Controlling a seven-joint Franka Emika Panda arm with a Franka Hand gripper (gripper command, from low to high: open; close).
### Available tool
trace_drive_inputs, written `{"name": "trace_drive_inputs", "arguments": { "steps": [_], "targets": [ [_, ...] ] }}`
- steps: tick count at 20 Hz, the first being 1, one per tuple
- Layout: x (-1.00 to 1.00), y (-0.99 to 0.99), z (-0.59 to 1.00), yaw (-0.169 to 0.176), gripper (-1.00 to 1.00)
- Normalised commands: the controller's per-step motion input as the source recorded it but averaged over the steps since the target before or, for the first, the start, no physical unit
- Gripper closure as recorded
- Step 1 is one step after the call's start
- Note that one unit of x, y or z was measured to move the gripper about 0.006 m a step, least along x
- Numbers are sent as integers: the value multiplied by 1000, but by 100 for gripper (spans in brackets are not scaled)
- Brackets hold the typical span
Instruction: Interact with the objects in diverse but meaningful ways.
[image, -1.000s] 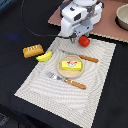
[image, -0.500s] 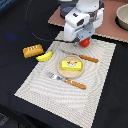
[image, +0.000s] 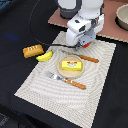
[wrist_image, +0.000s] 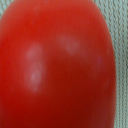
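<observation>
My gripper (image: 83, 42) is down over the round red tomato (image: 88, 44), of which only a red sliver shows under the hand at the far edge of the striped placemat (image: 55, 97). In the wrist view the tomato (wrist_image: 55, 65) fills nearly the whole picture and my fingers are hidden, but they are open, not shut on it. The yellow block with a red label (image: 71, 64) lies on a small round plate (image: 62, 72) mid-mat. The yellow banana (image: 45, 56) and the orange-brown bread loaf (image: 33, 50) lie at the mat's left edge in the exterior view.
A fork (image: 65, 80) with a wooden handle lies in front of the plate and a knife (image: 83, 57) behind it. A brown board (image: 111, 26) and a bowl (image: 122, 17) are at the back right. A black cable (image: 33, 31) loops over the dark table.
The arm has come down and toward the exterior view's right over the tomato, which now is almost fully covered by the hand. The other toys have not moved.
</observation>
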Motion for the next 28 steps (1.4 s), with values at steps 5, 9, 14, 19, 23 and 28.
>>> {"name": "trace_drive_inputs", "arguments": {
  "steps": [5, 9, 14, 19, 23, 28],
  "targets": [
    [466, 50, 33, 0, 100],
    [519, 64, 64, 0, 100],
    [189, -87, 702, -4, 100],
    [-218, -543, 974, -29, 100],
    [-169, -711, 881, -8, 100],
    [-187, -828, 464, 0, 100]
  ]
}}
